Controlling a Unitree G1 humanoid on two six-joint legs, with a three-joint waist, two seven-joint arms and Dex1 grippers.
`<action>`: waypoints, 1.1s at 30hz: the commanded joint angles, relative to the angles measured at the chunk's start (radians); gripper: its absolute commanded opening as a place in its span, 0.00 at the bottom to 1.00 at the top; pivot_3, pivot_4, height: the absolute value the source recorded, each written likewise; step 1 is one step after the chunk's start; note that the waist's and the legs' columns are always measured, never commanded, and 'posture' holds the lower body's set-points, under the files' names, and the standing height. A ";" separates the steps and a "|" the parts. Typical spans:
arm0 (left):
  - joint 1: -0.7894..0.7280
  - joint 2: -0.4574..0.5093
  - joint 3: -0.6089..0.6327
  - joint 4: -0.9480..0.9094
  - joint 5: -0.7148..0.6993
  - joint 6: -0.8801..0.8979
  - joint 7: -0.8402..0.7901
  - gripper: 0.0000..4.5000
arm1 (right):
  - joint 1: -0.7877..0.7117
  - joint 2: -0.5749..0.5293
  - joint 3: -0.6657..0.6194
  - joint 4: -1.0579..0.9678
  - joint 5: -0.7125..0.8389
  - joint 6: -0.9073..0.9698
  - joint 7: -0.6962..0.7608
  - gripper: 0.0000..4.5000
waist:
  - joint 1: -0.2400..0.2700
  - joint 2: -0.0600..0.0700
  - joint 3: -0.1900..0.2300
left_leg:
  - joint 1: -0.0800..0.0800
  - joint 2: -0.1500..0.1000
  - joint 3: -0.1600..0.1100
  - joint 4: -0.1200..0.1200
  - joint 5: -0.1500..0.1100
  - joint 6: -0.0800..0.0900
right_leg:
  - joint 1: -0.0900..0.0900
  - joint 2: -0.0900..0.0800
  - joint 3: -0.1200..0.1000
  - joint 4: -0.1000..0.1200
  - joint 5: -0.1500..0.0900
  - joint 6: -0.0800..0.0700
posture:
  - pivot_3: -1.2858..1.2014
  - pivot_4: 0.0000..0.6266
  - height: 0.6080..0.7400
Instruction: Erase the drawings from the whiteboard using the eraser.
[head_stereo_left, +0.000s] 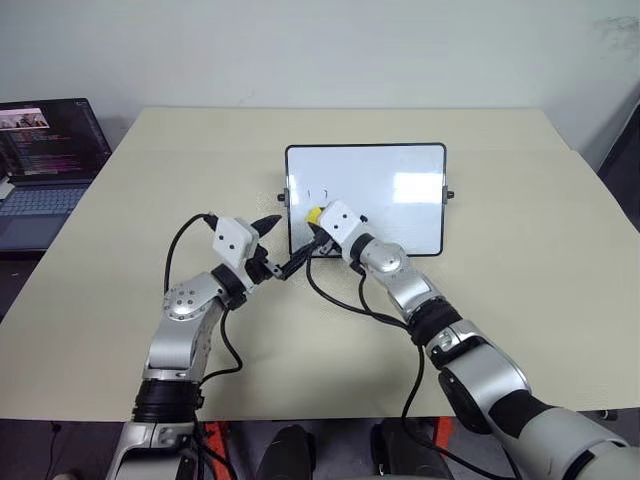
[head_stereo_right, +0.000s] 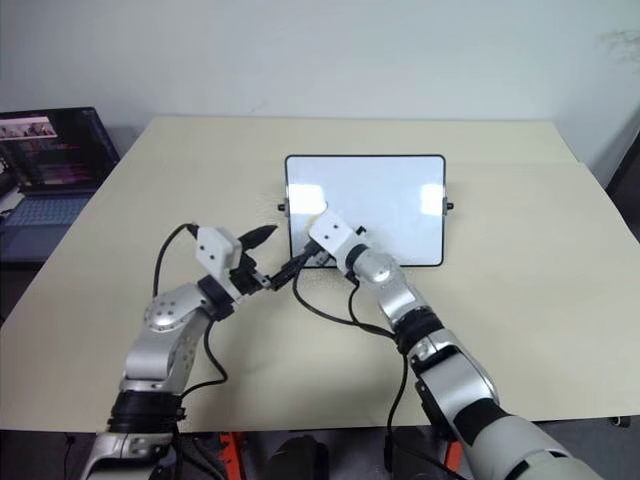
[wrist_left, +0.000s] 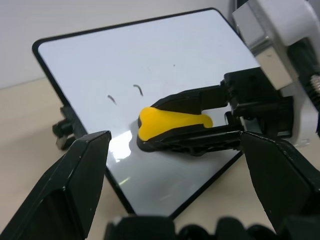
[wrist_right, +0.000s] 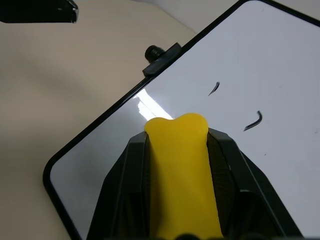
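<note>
Left gripper (head_stereo_left: 283, 246) stands wide open and empty just off the whiteboard's (head_stereo_left: 400, 200) left edge, apparently in reserve to steady the frame. Right gripper (wrist_left: 192, 131) is clamped on the yellow eraser (wrist_right: 181, 165), pressed to the board near two leftover drawing strokes (wrist_right: 252, 121), placed for wiping.

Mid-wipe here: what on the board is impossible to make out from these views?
- Board under the eraser: covered in both wrist views.
- The whiteboard's lower left: hidden by the right gripper in the eye views.
</note>
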 joint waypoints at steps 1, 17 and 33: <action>-0.006 0.009 0.023 -0.063 -0.012 -0.008 0.014 1.00 | 0.012 -0.010 0.007 0.024 -0.015 0.033 0.008 0.28 | 0.000 0.000 0.000 | 0.000 0.000 0.000 0.000 0.000 0.000 | 0.000 0.000 0.000 0.001 0.000 0.000 | 0.52 0.24 1.00; -0.024 -0.003 0.010 -0.053 -0.009 -0.007 0.016 1.00 | -0.253 -0.006 -0.054 0.297 0.003 -0.043 -0.073 0.28 | 0.001 0.000 0.000 | 0.005 -0.001 0.000 0.000 0.003 0.000 | 0.001 0.000 0.001 0.009 0.001 -0.002 | 0.52 0.24 1.00; -0.034 -0.005 0.006 -0.042 -0.008 -0.014 0.007 1.00 | -0.304 -0.018 -0.078 0.353 0.003 -0.060 -0.119 0.28 | 0.001 0.000 0.001 | 0.004 0.000 0.000 0.000 0.003 0.000 | 0.001 0.000 0.000 0.007 0.001 -0.002 | 0.52 0.24 1.00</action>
